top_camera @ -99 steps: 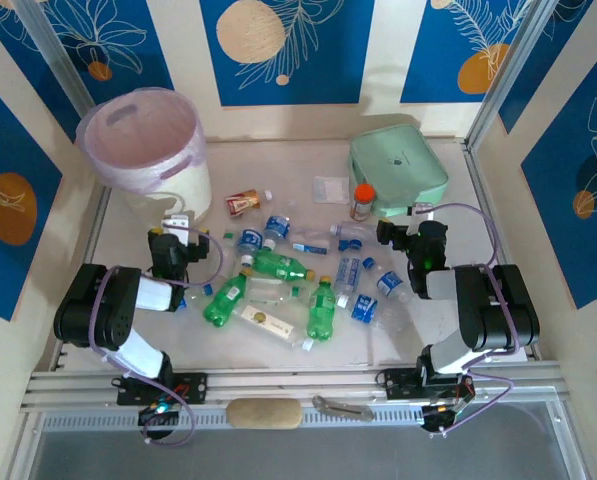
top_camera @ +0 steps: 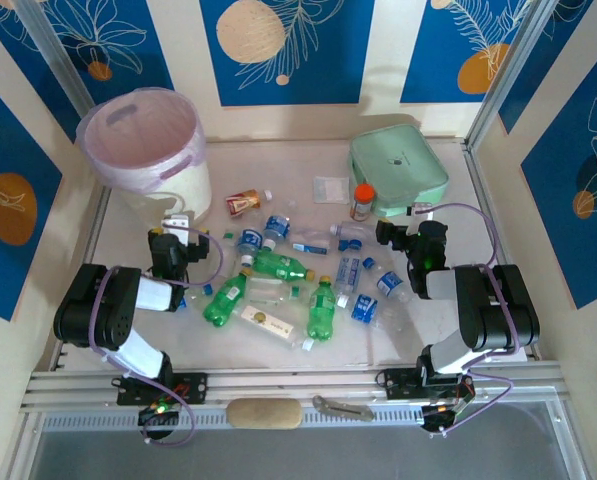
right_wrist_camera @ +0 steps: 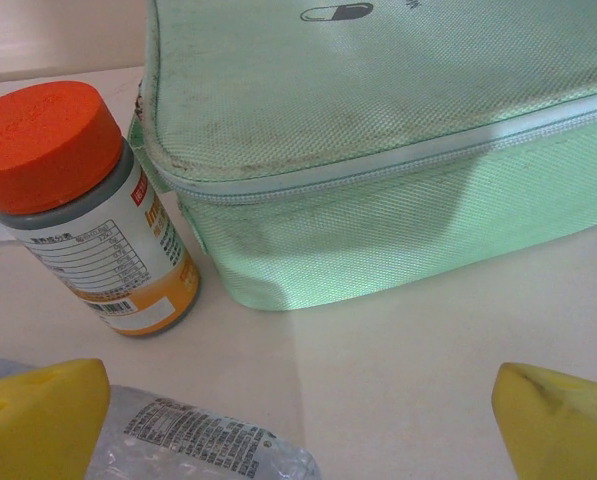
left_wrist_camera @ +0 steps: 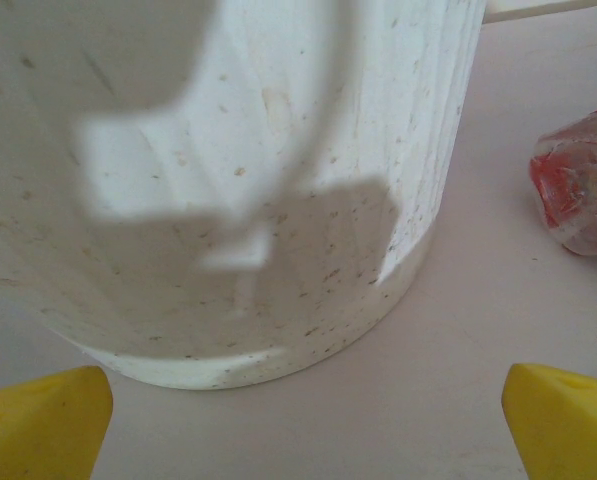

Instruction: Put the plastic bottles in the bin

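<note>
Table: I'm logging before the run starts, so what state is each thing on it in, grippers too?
bin: upright, bag-lined, no bottle seen inside.
plastic bottles: lying scattered.
jar: upright, orange cap on.
mint-green case: zipped shut.
left gripper: open, empty.
right gripper: open, empty.

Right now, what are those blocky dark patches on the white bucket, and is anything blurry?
Left wrist view: the patches on the bucket are shadow, probably the arm's own; the yellow left fingertips look soft. Right wrist view: the jar and green case are sharp, the right fingertips blurred. Top view: evenly lit, sharp.
</note>
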